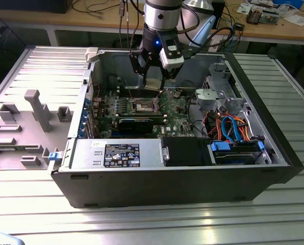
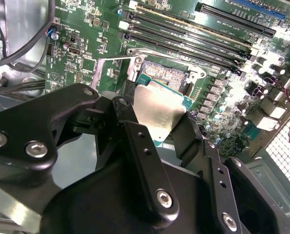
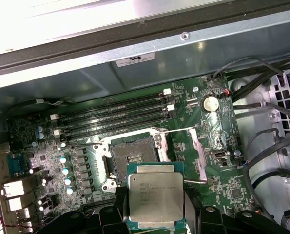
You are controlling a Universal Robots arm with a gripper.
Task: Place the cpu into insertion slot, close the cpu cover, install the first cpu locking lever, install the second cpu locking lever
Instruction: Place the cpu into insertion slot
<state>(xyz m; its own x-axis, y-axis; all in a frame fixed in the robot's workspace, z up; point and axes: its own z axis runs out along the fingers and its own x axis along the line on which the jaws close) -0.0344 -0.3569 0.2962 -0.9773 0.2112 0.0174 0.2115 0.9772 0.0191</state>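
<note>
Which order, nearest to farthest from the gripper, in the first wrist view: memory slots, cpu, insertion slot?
1. cpu, held in the gripper.
2. insertion slot, just beyond the cpu.
3. memory slots, past the slot.

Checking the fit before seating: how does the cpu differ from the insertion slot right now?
The cpu has a dull silvery metal top; the insertion slot has a dark centre inside a silvery rim. The cpu is held above the green motherboard in the pincer; the insertion slot sits fixed in that motherboard, empty. Both are square and look alike in size.
</note>
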